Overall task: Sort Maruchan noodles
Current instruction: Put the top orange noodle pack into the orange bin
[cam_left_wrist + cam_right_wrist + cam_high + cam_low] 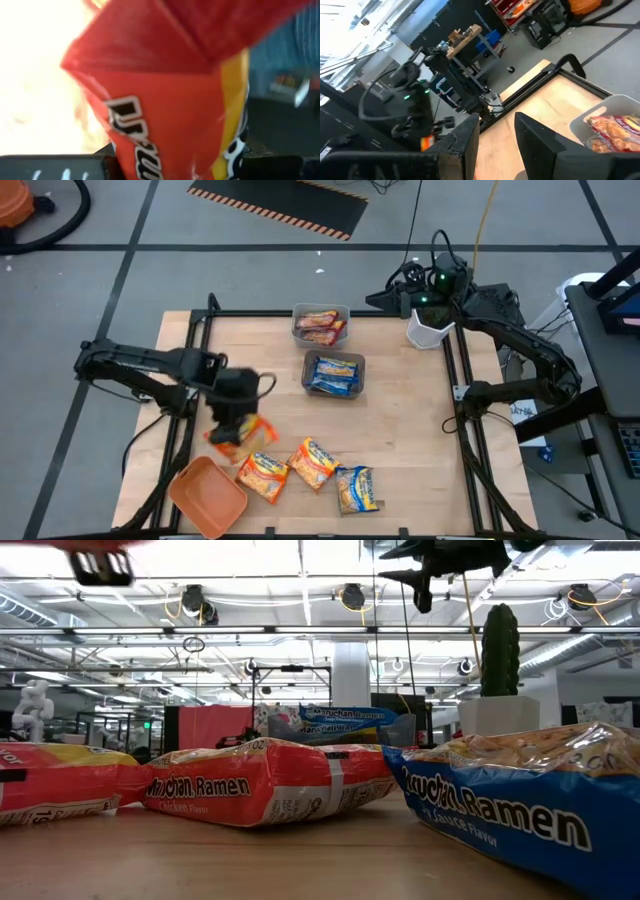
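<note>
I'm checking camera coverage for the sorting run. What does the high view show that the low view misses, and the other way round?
Only the high view shows the left gripper holding a reddish packet, the orange tray and the bin of reddish packets. Only the low view shows the room's ceiling lights and the packets' "Ramen" lettering. Both show the blue packet and the bin of blue packets.

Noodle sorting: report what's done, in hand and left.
Done: reddish packets sit in the far bin, blue ones in the nearer bin. In hand: the left gripper holds an orange packet. Left: three packets on the table. The right gripper waits open near the far edge.
</note>
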Action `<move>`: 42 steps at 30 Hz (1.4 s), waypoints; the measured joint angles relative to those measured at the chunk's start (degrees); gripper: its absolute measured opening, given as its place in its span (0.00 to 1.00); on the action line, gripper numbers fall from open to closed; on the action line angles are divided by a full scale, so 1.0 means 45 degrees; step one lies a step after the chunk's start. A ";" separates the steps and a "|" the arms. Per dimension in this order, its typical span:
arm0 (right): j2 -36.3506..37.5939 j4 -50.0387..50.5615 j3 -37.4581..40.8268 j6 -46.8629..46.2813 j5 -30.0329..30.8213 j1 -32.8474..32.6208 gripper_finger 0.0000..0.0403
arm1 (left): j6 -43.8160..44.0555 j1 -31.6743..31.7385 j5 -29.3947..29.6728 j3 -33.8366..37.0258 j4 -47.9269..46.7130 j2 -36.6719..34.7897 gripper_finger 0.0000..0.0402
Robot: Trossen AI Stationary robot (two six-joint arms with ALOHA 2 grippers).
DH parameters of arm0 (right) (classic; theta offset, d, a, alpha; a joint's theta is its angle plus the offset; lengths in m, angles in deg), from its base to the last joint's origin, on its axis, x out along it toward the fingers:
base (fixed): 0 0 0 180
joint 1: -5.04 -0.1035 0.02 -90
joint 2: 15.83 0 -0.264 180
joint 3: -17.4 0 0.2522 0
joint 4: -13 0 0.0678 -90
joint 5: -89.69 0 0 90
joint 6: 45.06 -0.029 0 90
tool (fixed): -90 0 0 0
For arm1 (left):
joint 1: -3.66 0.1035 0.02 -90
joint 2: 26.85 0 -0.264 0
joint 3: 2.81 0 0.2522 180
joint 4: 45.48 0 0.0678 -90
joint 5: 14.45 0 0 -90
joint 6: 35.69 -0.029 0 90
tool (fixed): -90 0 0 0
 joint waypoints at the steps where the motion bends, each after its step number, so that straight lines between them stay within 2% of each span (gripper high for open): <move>1: -0.0026 0.0025 0.0000 -0.0081 0.0028 0.0030 0.30 | -0.0132 -0.0353 -0.0071 0.0000 -0.0311 -0.0105 0.37; 8: -0.0381 -0.0096 0.0010 -0.1009 0.0347 0.0068 0.30 | -0.1659 -0.2977 -0.0178 0.0000 -0.2275 -0.0276 0.37; 13: -0.0432 -0.0093 0.0010 -0.1077 0.0546 0.0064 0.30 | -0.3885 -0.4490 -0.0054 0.0089 -0.2356 -0.0121 0.37; 19: -0.0362 -0.0446 0.0010 -0.2168 0.1649 -0.0430 0.30 | -0.5083 -0.6152 -0.0145 0.1033 -0.2302 0.0312 0.37; 24: -0.0360 -0.0452 0.0006 -0.1638 0.2214 -0.1008 0.30 | -0.5343 -0.6659 -0.0159 0.2095 -0.1542 0.0464 0.37; 31: -0.0359 -0.0468 0.0010 -0.1693 0.2330 -0.1190 0.30 | -0.4606 -0.7021 -0.0531 0.3382 0.0982 0.0467 0.37; 42: -0.0354 -0.0472 0.0010 -0.0448 0.2275 -0.0735 0.30 | -0.4895 -0.7644 -0.0504 0.3492 0.2211 0.1825 0.37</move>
